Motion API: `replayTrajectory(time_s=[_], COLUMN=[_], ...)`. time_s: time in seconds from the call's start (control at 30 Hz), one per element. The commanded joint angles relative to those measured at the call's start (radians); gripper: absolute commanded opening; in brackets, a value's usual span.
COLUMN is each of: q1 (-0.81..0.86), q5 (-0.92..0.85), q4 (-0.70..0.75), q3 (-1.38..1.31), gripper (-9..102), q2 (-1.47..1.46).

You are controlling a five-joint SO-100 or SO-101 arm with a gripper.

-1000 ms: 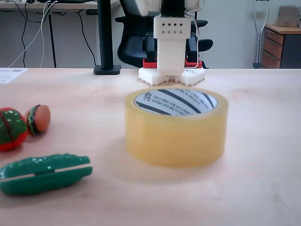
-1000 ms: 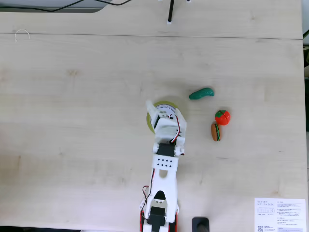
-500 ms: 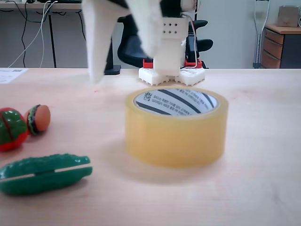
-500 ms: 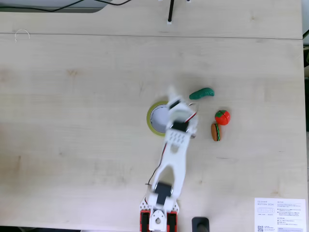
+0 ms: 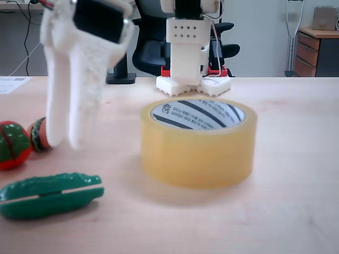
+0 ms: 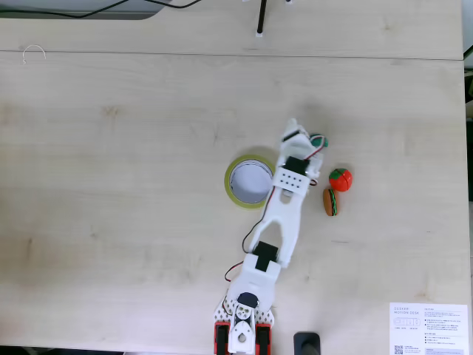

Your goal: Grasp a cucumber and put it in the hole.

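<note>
The dark green cucumber [image 5: 50, 194] lies on the wooden table at the lower left of a fixed view, close to the camera. In the top-down fixed view only its right end [image 6: 322, 140] shows beside the arm. My white gripper [image 5: 67, 145] hangs above the table behind the cucumber, its blurred fingers side by side with a thin gap and nothing between them. Seen from above, the gripper [image 6: 294, 132] hovers over the cucumber's left part. The yellowish tape roll [image 5: 198, 145] [image 6: 235, 194] stands to the gripper's left from above, its hole [image 5: 197, 115] [image 6: 250, 183] empty.
A round red-and-green toy [image 5: 11, 144] [image 6: 340, 179] and a small burger toy [image 5: 37, 136] [image 6: 329, 201] sit just beyond the cucumber. The arm's base [image 5: 193, 84] [image 6: 242, 334] stands behind the roll. A printed sheet [image 6: 429, 329] lies at a table corner.
The arm has swung away from over the tape roll to above the cucumber, stretching out and lowering. The cucumber, roll and toys have not moved.
</note>
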Motion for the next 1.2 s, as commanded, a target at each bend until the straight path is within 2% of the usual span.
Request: replayTrajectory(time_s=[0.0,0.43,1.17], q1=[0.037,0.057,0.029], q5=[-0.002,-0.006,-0.006], q4=[0.003,0.003,0.002], q3=[-0.086,-0.094,-0.215], gripper=[29,32,26], q2=[0.012,-0.043,-0.222])
